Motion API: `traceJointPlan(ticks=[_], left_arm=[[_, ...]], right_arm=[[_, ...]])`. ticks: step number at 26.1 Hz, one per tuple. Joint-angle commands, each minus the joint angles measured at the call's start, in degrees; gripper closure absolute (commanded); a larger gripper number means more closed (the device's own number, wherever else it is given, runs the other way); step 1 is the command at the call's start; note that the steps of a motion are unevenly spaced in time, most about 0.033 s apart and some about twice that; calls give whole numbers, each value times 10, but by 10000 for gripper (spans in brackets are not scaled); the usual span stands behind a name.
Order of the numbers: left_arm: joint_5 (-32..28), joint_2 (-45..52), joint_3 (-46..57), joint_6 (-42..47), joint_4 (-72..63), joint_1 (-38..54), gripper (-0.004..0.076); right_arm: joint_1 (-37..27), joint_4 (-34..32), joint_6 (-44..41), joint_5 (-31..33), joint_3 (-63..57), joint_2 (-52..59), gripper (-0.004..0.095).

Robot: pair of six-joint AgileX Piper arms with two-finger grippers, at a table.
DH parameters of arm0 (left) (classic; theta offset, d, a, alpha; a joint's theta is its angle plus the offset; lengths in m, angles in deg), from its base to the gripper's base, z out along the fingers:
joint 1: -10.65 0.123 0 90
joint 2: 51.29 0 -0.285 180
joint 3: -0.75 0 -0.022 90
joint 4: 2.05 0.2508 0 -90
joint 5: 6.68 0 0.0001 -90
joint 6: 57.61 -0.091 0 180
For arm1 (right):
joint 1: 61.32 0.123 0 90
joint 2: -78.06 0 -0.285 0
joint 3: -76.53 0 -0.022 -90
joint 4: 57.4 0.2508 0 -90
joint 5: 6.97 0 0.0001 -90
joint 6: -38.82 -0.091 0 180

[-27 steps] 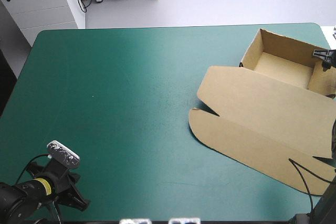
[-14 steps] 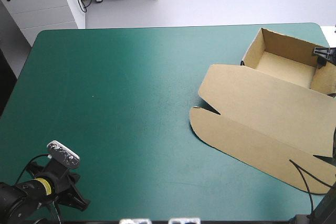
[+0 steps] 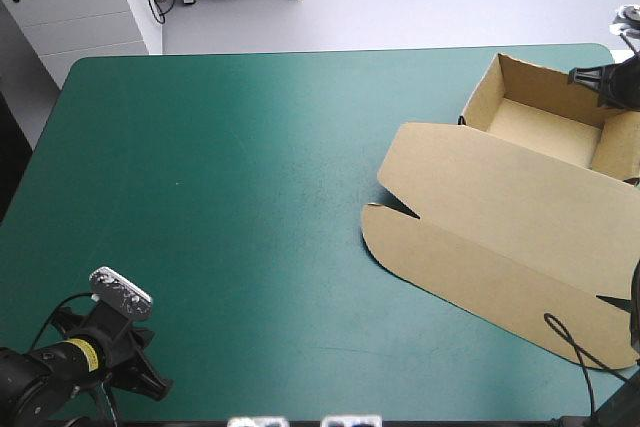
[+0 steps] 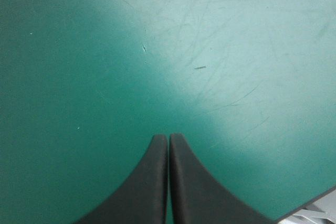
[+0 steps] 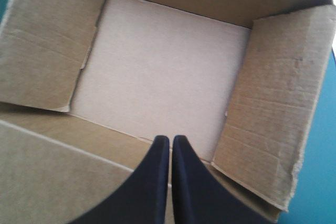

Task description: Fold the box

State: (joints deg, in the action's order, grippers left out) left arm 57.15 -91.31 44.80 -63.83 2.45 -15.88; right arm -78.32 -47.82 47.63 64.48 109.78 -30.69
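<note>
High view: the box [image 3: 500, 217] is lying at the right side of the worktop [image 3: 230, 177], its open tray [image 3: 545, 127] toward the far edge and its lid [image 3: 480, 237] flat.

Left wrist view: the left end effector [image 4: 168, 137] is hovering over bare worktop, fingers pressed together.

Right wrist view: the right end effector [image 5: 170, 139] is pointing into the tray, fingers closed, gripping nothing.

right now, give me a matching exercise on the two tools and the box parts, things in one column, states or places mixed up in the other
Things:
1. left tool
2. right tool
3. box lid
4. box tray

States or places:
a. walls raised, open on top
b. shut, over bare teal-green cover
c. lying flat on the cover
d. shut, pointing into the tray

Pairs: 1-b, 2-d, 3-c, 4-a
</note>
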Motion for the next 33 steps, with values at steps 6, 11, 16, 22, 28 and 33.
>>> traceJointPlan(ticks=[6,11,16,22,28,33], left_arm=[[-29,-3,-14,7,-2,-4,731],[-49,-3,-14,12,-2,-4,731],[-73,-3,-14,12,-14,-4,731],[-98,-3,-14,12,-17,-4,731],[-102,-3,-14,8,-17,-4,731],[-106,-3,-14,5,-23,-4,731]], right_arm=[[139,10,21,0,-8,109,908],[234,8,21,-19,-67,171,907],[314,8,10,-89,-181,263,907],[349,12,-3,-166,-335,378,907],[349,-21,-1,-210,-536,521,908],[349,-17,-1,-256,-684,660,907]])
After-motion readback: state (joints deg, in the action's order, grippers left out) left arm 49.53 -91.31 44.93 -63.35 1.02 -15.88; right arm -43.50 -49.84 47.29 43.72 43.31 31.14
